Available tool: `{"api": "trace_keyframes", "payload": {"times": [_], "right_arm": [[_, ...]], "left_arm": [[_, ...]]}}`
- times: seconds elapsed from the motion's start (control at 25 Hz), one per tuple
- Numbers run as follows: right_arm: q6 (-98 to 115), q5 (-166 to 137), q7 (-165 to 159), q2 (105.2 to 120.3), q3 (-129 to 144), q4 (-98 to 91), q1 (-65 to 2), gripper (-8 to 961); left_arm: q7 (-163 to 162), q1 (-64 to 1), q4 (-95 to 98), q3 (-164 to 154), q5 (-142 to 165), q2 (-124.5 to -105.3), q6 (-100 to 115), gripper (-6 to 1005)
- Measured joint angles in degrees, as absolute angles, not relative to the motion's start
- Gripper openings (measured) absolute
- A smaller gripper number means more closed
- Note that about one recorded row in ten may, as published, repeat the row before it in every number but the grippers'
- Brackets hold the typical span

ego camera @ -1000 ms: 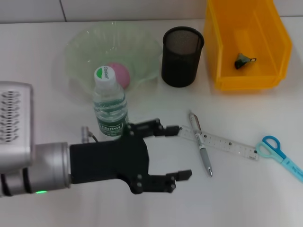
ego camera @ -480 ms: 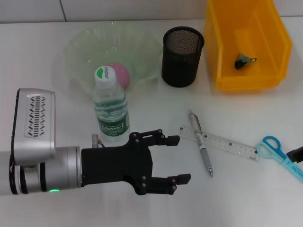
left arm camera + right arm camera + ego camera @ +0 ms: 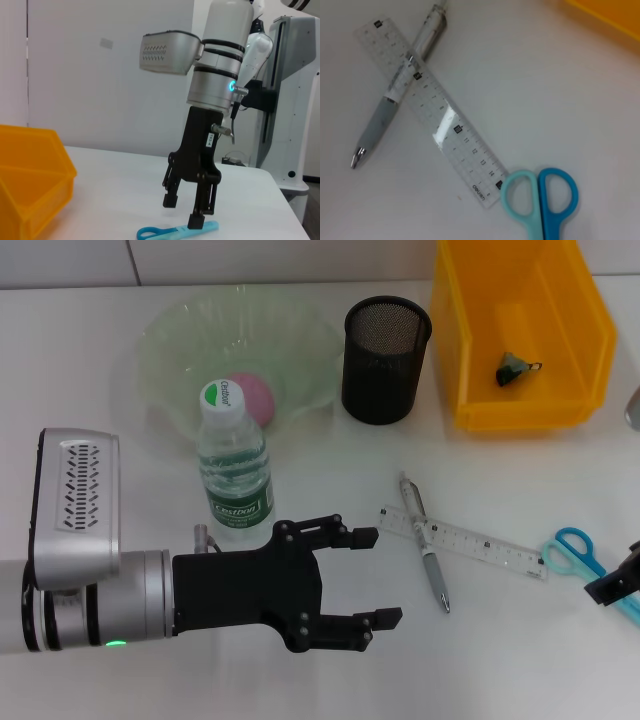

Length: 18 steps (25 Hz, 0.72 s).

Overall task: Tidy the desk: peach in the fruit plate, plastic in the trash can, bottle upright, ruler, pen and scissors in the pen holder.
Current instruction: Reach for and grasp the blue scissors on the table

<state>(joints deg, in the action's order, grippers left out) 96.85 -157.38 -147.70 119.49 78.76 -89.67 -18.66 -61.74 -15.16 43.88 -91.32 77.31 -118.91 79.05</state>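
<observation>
Left pincer is held low over the white surface, near the front edge, fingers spread wide with nothing between them; it sits just in front of the bottle, not touching it. Bottle is seen standing upright, white cap with a green logo on top, just in front of the fruit plate. Peach is seen inside the fruit plate, partly hidden behind the bottle cap.

Pen holder, black mesh, stands between the fruit plate and the yellow trash can. A small dark scrap of plastic lies on the trash can floor.

Ruler, clear, lies flat on the surface, angled; pen crosses under it near one end, touching it. In the right wrist view the ruler overlaps the pen, and the ruler's far end sits just beside the scissors' handle loops.

Scissors, blue handles, lie at the right edge of the surface. Right pincer is seen in the left wrist view pointing straight down, fingers parted, one fingertip at or touching the scissors, the other just off them; nothing is gripped. In the head view only a dark tip shows at the right edge, over the scissors' blade end
</observation>
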Motion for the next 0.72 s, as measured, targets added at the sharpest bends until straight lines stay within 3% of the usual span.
{"api": "trace_keyframes", "payload": {"times": [0.56, 0.72], "right_arm": [[93.4, -157.7, -149.5, 119.53, 81.1, -87.1, -18.2, 791], [93.1, -157.7, -149.6, 119.53, 81.1, -86.8, -18.2, 737]], "left_arm": [[-61.7, -15.3, 43.9, -91.4, 77.3, -118.92, 79.4, 813], [-61.7, -15.4, 43.9, -91.5, 77.4, -118.91, 79.5, 813]]}}
